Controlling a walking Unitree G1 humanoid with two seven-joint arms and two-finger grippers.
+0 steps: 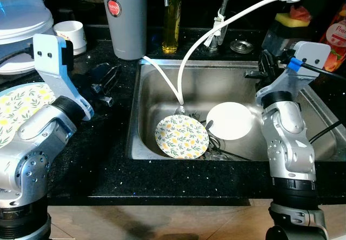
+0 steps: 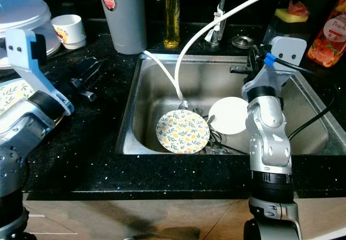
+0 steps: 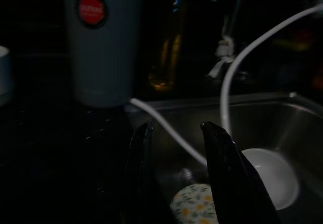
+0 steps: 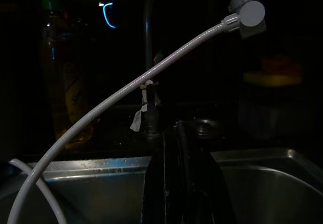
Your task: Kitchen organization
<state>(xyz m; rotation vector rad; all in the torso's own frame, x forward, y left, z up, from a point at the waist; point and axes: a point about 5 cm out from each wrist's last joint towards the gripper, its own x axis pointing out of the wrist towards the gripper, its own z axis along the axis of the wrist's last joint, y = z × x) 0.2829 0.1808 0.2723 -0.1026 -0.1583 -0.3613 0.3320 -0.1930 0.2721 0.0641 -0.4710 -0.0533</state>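
Note:
A floral plate [image 1: 182, 137] leans in the steel sink [image 1: 162, 72], with a white plate [image 1: 230, 120] beside it and cutlery under both. Another floral plate [image 1: 21, 107] lies on the black counter at the far left, partly behind my left arm. My left gripper [image 1: 108, 78] hovers over the counter just left of the sink, open and empty; its fingers [image 3: 222, 168] frame the sink's floral plate in the left wrist view. My right gripper [image 1: 265, 62] sits at the sink's right rim, shut on nothing, pointing toward the tap [image 4: 149, 82].
A white hose [image 1: 216, 32] arcs from the back right down into the sink. Along the back stand a grey tumbler [image 1: 125, 15], an oil bottle [image 1: 172, 18], a white cup [image 1: 71, 34], a sponge [image 1: 292, 18] and a red bottle [image 1: 335, 40]. Stacked clear containers [image 1: 21, 13] fill the far left.

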